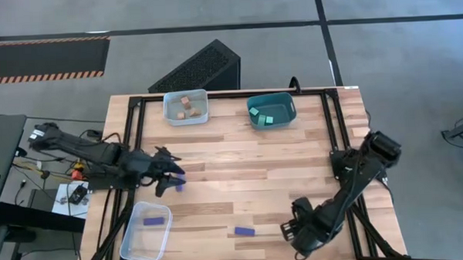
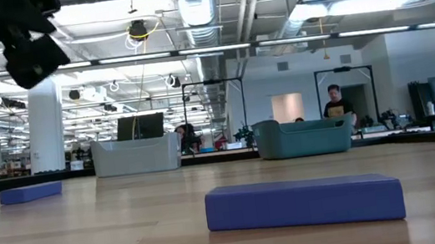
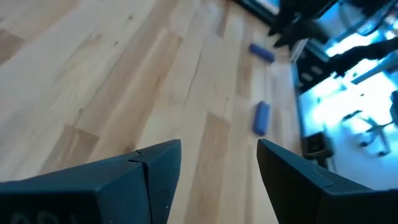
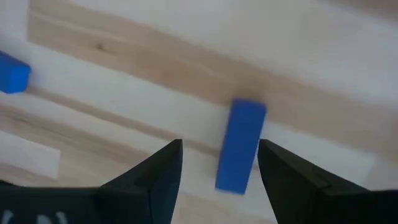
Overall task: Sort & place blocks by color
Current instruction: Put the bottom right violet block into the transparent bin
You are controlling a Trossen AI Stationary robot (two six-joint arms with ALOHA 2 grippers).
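Note:
A dark blue bar (image 1: 244,231) lies flat on the table near its near edge and fills the front of the low view (image 2: 304,203). My right gripper (image 1: 290,230) is open just to the right of it. In the right wrist view the bar (image 4: 241,146) shows in the gap between the fingers, untouched. A second small blue block (image 1: 179,186) lies on the table left of centre (image 2: 31,193). My left gripper (image 1: 171,178) hangs open above it, raised off the table (image 2: 21,38). The left wrist view shows both blue blocks, the nearer one (image 3: 261,118) and the farther one (image 3: 262,52).
A clear bin (image 1: 146,232) at the near left corner holds one blue block (image 1: 152,221). At the far edge, a pale grey bin (image 1: 186,107) holds tan cubes and a teal bin (image 1: 271,111) holds teal cubes. Bare wood lies between the bins and the arms.

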